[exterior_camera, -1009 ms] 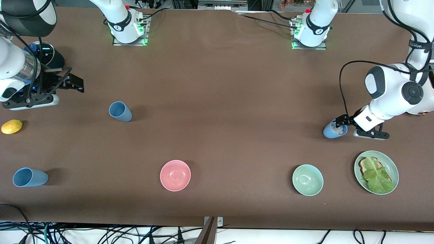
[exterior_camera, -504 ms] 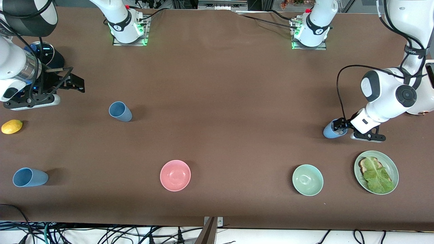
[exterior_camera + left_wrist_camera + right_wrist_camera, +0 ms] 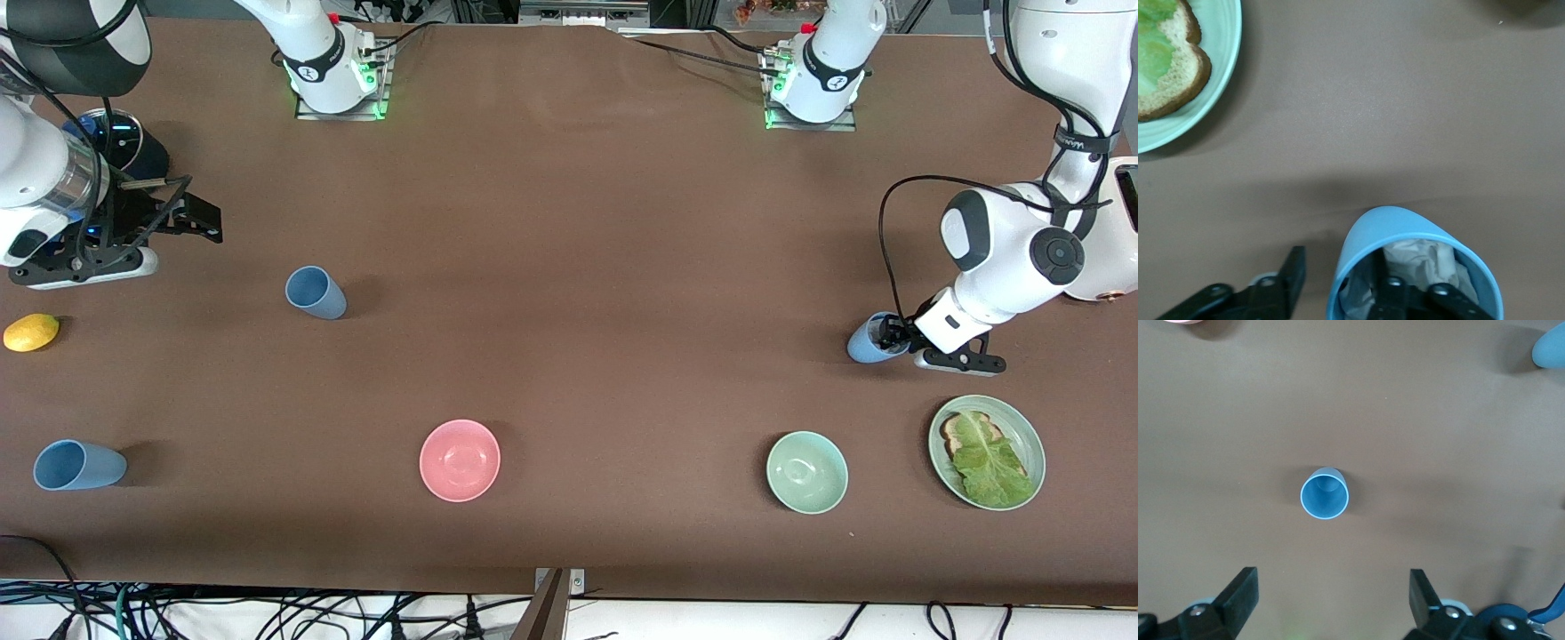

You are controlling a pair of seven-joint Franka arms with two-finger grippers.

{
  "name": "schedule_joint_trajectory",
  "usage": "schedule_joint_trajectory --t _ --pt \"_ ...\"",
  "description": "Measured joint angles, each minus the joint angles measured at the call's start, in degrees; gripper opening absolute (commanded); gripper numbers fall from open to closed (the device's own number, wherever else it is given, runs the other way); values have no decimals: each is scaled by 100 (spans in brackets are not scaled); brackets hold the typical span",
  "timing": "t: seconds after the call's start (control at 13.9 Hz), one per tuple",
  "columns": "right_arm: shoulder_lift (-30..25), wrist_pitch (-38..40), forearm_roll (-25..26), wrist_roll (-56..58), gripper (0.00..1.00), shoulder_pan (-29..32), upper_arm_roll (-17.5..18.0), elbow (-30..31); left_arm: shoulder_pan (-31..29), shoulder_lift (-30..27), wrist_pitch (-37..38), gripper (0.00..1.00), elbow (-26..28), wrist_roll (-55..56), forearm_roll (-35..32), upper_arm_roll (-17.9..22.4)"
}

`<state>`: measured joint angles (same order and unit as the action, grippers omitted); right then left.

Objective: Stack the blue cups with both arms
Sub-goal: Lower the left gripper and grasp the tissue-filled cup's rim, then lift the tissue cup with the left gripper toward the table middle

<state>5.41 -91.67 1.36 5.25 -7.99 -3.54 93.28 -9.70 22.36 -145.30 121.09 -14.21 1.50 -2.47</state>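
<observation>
While the right gripper (image 3: 182, 227) is waiting wide open above one upright blue cup (image 3: 1325, 493), the left gripper (image 3: 893, 336) is straddling the rim of another cup (image 3: 867, 340) near the plate (image 3: 1031, 436). One finger (image 3: 1388, 297) is sitting inside against the wall, the other outside it; a firm clamp is not clear.

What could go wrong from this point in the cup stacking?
1. The left gripper has one finger inside the blue cup and one outside, still closing on only its wall; the cup may tilt or slip when lifted.
2. Crumpled paper sits inside that cup, so another cup may not nest fully in it.
3. The plate with bread lies close by; a swing toward it might knock it.
The right gripper waits open above another cup.
</observation>
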Motion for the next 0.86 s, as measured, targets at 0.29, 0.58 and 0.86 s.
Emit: schedule_joint_trajectory --t 0.29,0.58,0.86 --pt "-3 -2 0 0 100 0 0 0 -4 -21 0 0 7 -4 1 -6" --pt "-83 -3 -3 3 100 -2 32 -41 -4 -25 1 0 4 -57 1 -5" --pt "-276 33 -83 3 100 -5 55 -62 50 -350 808 0 -209 -69 1 -55"
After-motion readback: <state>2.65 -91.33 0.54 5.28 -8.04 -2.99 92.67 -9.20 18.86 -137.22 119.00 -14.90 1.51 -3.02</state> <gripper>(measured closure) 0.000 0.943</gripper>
